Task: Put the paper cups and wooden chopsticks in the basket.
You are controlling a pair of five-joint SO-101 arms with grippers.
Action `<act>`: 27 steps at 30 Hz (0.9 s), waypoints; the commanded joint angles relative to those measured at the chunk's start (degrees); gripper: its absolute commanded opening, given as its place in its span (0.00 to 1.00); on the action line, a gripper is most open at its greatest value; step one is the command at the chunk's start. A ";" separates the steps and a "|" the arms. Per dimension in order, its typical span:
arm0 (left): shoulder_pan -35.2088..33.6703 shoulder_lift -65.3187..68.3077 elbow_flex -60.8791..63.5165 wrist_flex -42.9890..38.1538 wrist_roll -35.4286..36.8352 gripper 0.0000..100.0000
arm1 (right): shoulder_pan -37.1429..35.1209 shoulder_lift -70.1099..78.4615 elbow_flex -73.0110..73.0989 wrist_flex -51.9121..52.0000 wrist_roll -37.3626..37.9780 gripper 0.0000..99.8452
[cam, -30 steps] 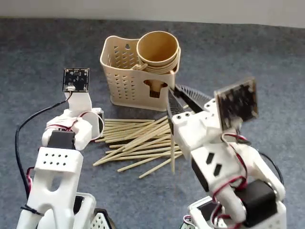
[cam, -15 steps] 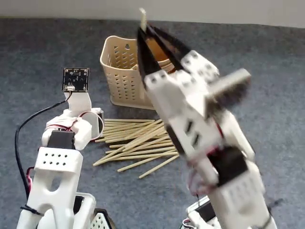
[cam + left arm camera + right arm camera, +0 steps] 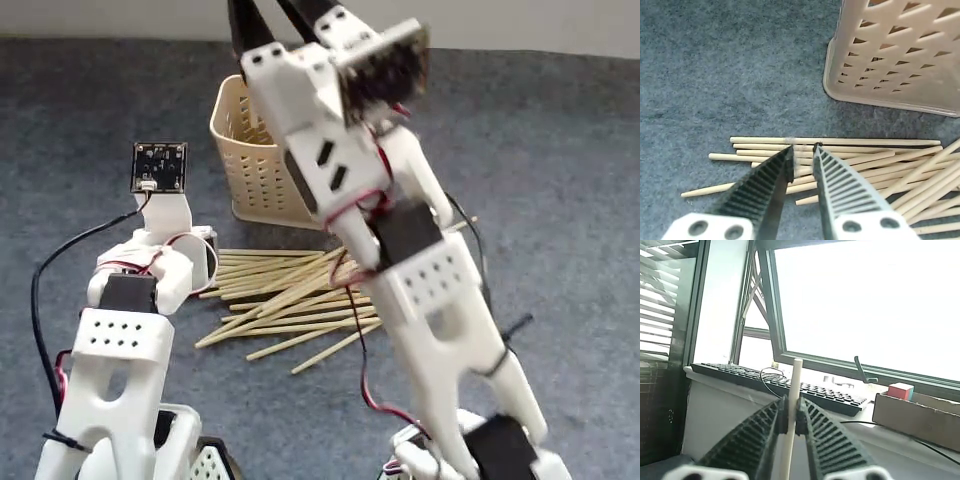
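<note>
The right claw point(image 3: 791, 412) is clamped on a single wooden chopstick point(image 3: 796, 377), a thin, pale, round stick that stands upright between the two black ribbed fingers point(image 3: 752, 437) and pokes out above their tips. In the high view the right arm point(image 3: 400, 230), built of white blocky plastic segments with red and black wires along it, reaches up and across the basket point(image 3: 250, 160), with its black fingers at the picture's top edge. The basket is cream plastic, tall with rounded corners, its walls pierced by rows of small slots, and it stands on the tabletop point(image 3: 560, 180), which has a grey, felt-like cover. The other chopsticks point(image 3: 290, 295) lie in a loose flat heap on that cover just in front of the basket, most of them roughly side by side and a few crossing at slants. The left claw point(image 3: 803, 150) hangs low over the end of this heap, its jaws a narrow gap apart and holding nothing; their inner faces are black and finely ridged, tapering to points. Behind the held chopstick the right wrist view takes in a bright window point(image 3: 865, 300) and a black keyboard point(image 3: 790, 387) on a ledge.
</note>
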 commanded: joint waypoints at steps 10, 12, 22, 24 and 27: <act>-0.48 -1.54 -1.10 -1.05 0.44 0.08 | 2.68 17.98 -18.15 -1.54 0.53 0.01; -0.48 -1.54 -1.10 -1.05 0.44 0.08 | 3.03 18.15 -17.71 -1.19 0.53 0.01; -0.48 -1.54 -1.10 -1.05 0.26 0.08 | 2.86 15.16 -14.46 10.24 0.18 0.12; -0.48 -1.54 -1.10 -1.05 0.26 0.08 | 2.42 13.93 -14.37 11.91 0.18 0.12; -0.48 -1.54 -1.10 -1.05 0.26 0.08 | 2.33 11.30 -14.11 13.85 0.18 0.12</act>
